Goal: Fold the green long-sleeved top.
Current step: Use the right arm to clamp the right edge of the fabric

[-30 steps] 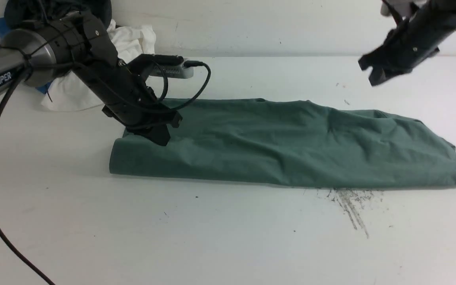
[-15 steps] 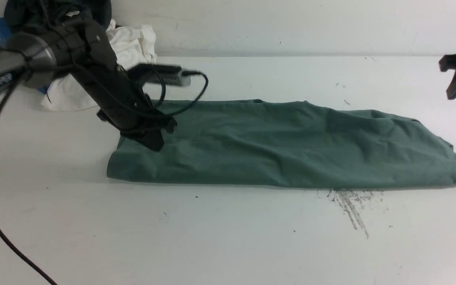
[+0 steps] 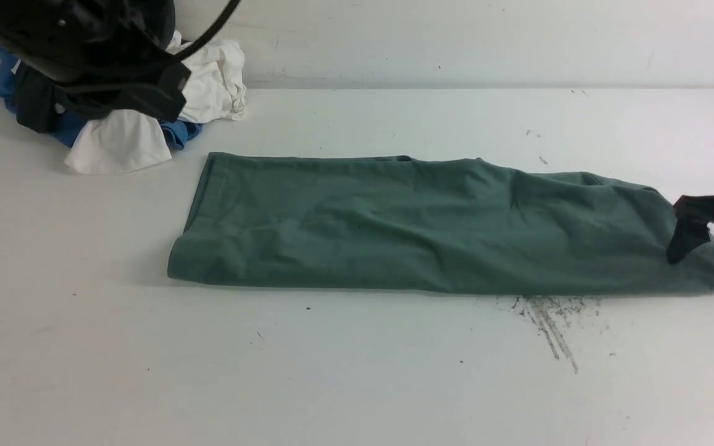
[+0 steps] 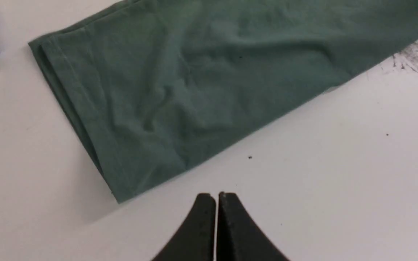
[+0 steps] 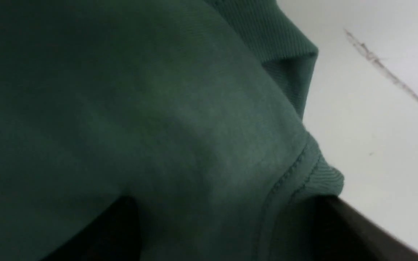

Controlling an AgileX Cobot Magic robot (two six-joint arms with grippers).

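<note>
Lying folded in a long band on the table [image 3: 357,371], the green long-sleeved top [image 3: 431,229] looks soft, light and floppy. The right gripper [image 3: 707,259] stands spread over its right end; the left gripper [image 4: 216,197] is pressed together, empty. Better to pinch the thicker ribbed edge [image 5: 325,177].

green top [image 3: 431,229]: dull sage jersey, folded into long flat band, lying crosswise on tabletop [image 3: 332,371], lightly wrinkled; stitched hem end at left, ribbed edge at right end.
</note>
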